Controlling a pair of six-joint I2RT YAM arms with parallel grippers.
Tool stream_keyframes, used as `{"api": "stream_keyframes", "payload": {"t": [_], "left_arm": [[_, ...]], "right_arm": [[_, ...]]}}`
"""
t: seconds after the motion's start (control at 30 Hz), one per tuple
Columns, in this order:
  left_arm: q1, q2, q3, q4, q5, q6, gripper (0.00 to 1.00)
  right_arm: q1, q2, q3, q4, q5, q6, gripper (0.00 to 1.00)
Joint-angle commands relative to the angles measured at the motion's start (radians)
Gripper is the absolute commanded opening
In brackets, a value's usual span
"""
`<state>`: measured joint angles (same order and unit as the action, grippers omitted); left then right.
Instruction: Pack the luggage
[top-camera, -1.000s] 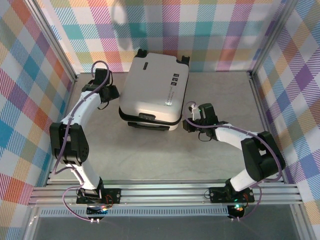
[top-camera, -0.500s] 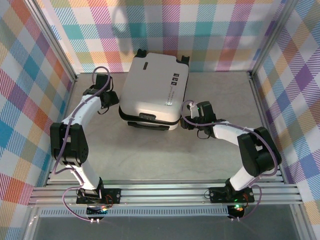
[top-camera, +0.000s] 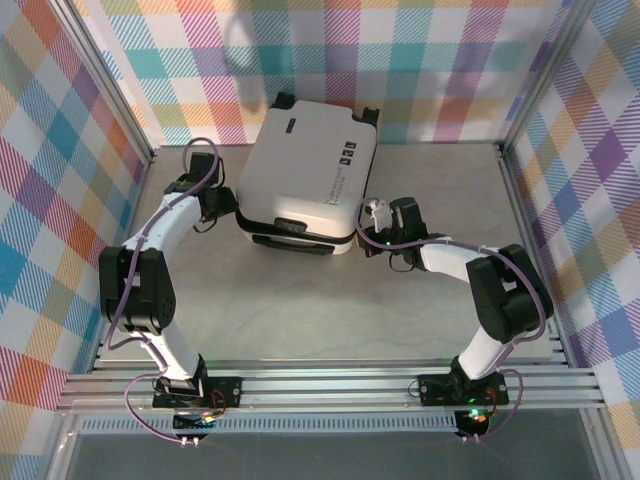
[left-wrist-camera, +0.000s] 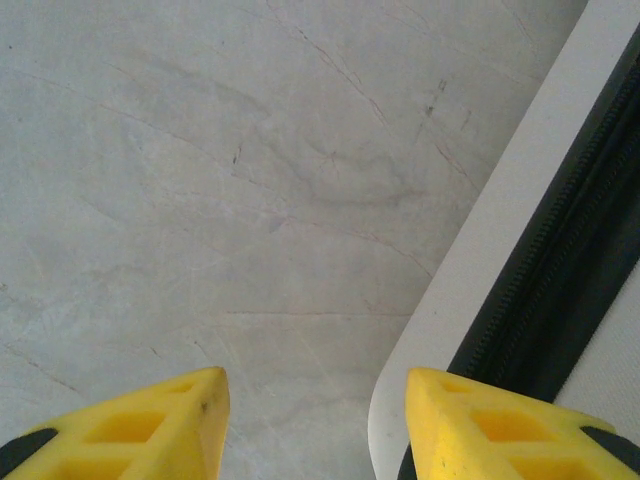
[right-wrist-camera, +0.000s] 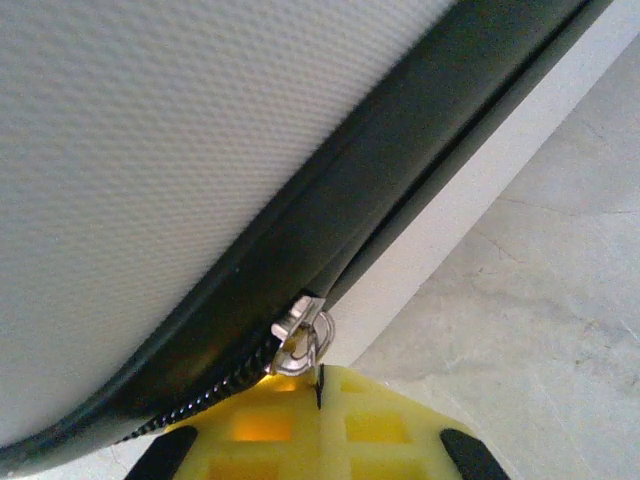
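Currently, luggage (top-camera: 305, 185) lies lid-down at rear-centre of table (top-camera: 300, 290) — shell markings illegible. Right gripper (right-wrist-camera: 320, 378) clenched, tips touching zipper pull (right-wrist-camera: 300, 335). Left gripper (left-wrist-camera: 315, 395) released — beside luggage's left edge.

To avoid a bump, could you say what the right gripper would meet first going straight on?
The metal zipper pull on the luggage's black seam; it sits right at the right gripper's shut tips, possibly touching.

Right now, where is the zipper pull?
Right wrist view: zipper pull at the tips of the shut right claw, on the suitcase, near right corner.
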<state>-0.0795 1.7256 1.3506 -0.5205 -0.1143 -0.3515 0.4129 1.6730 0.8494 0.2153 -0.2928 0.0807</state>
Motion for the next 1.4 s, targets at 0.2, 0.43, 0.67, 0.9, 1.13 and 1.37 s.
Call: {"api": "stream_keyframes", "payload": {"t": [0.2, 0.43, 0.67, 0.9, 1.13, 1.37], "left_arm": [[0.014, -0.070, -0.109, 0.076, 0.082, -0.066, 0.50], [0.014, -0.083, -0.116, 0.077, 0.078, -0.066, 0.50], [0.014, -0.072, -0.099, 0.074, 0.079, -0.064, 0.50], [0.014, -0.074, -0.096, 0.068, 0.062, -0.054, 0.50], [0.014, -0.072, -0.086, 0.055, 0.068, -0.057, 0.50], [0.007, -0.173, -0.177, 0.070, 0.062, -0.088, 0.50]], "right_arm": [[0.021, -0.129, -0.068, 0.044, 0.006, -0.001, 0.00], [0.104, -0.226, -0.099, -0.060, 0.018, -0.045, 0.00], [0.133, -0.264, -0.119, -0.100, 0.061, -0.062, 0.00], [0.145, -0.284, -0.138, -0.081, 0.048, -0.049, 0.00], [0.056, -0.233, -0.074, -0.103, 0.130, 0.024, 0.10], [-0.002, -0.169, 0.011, -0.079, 0.022, 0.052, 0.40]]}}
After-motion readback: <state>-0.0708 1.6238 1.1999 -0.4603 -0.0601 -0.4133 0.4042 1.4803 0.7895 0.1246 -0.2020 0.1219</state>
